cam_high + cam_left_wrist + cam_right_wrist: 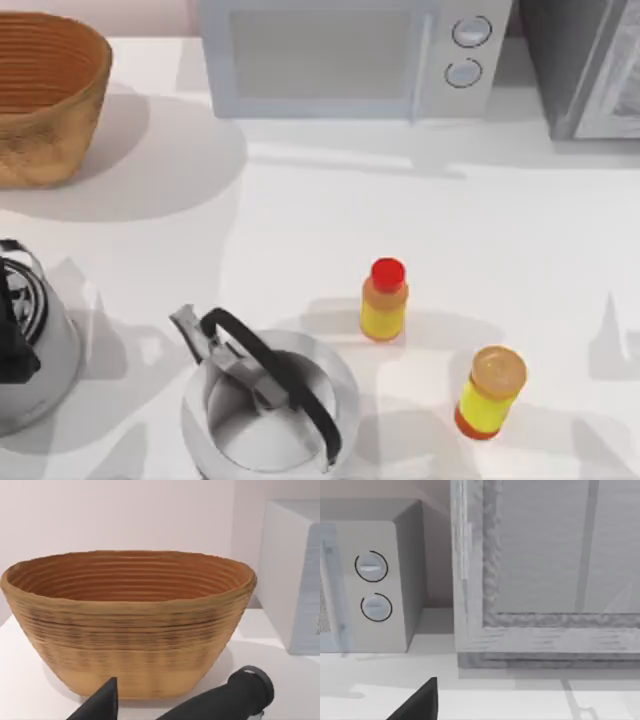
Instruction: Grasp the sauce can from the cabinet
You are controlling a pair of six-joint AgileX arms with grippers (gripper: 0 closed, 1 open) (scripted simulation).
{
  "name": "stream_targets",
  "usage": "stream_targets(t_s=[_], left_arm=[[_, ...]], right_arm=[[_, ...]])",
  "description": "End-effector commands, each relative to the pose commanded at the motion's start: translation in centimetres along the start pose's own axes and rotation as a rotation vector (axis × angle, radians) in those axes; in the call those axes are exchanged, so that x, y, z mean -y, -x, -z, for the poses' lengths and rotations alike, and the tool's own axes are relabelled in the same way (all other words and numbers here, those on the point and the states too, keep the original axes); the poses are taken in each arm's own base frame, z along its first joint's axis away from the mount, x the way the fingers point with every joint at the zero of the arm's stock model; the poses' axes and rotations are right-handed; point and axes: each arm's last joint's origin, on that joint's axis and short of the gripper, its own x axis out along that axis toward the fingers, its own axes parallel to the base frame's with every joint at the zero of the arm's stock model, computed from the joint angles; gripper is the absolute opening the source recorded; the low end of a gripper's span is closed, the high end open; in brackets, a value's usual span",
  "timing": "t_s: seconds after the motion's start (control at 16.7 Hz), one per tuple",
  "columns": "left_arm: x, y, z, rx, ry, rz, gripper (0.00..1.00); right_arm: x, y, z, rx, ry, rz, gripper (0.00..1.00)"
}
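**Both arms back at the near edge, cabinet in the far right corner**

- Far left corner of the white table [300,200]: woven basket [45,95]. The left wrist view faces it side-on, and the left gripper [102,702] sits low in front of it, well apart. Can't tell whether that grip is spread or pressed together.
- Left edge, near side: metal kettle [25,350] with a dark handle, partly cut off.
- Near edge, left of centre: second kettle [270,405], upright, black handle arched over its top, spout towards the far left.
- Far edge, centre: microwave [350,55], two round dials on its right side.
- Right of the second kettle: yellow bottle with a red cap [385,300], upright.
- Nearer and further right: yellow bottle with an orange cap [490,392], close to the first bottle but apart from it.
- Far right corner: grey cabinet [590,70], just beside the microwave. The right wrist view faces its framed front pane. Can't make out what's behind the pane.
- Right gripper [420,700] is low before the cabinet, apart from it. Grip state can't be told either.
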Motion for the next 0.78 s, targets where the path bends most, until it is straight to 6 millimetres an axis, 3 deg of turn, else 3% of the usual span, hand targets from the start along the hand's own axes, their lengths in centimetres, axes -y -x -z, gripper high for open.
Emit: stream_targets(t_s=[0.18, 0.36, 0.54, 0.78], left_arm=[[0.0, 0.0, 0.0, 0.000, 0.000, 0.000, 1.00], [0.0, 0.0, 0.0, 0.000, 0.000, 0.000, 1.00], [0.0, 0.0, 0.0, 0.000, 0.000, 0.000, 1.00], [0.0, 0.0, 0.0, 0.000, 0.000, 0.000, 1.00]], right_arm=[[0.0, 0.0, -0.3, 0.000, 0.000, -0.001, 1.00], [-0.1, 0.0, -2.7, -0.009, -0.002, -0.003, 1.00], [-0.3, -0.5, -7.5, -0.019, -0.002, 0.000, 1.00], [-0.8, -2.4, -16.3, -0.020, 0.000, 0.006, 1.00]])
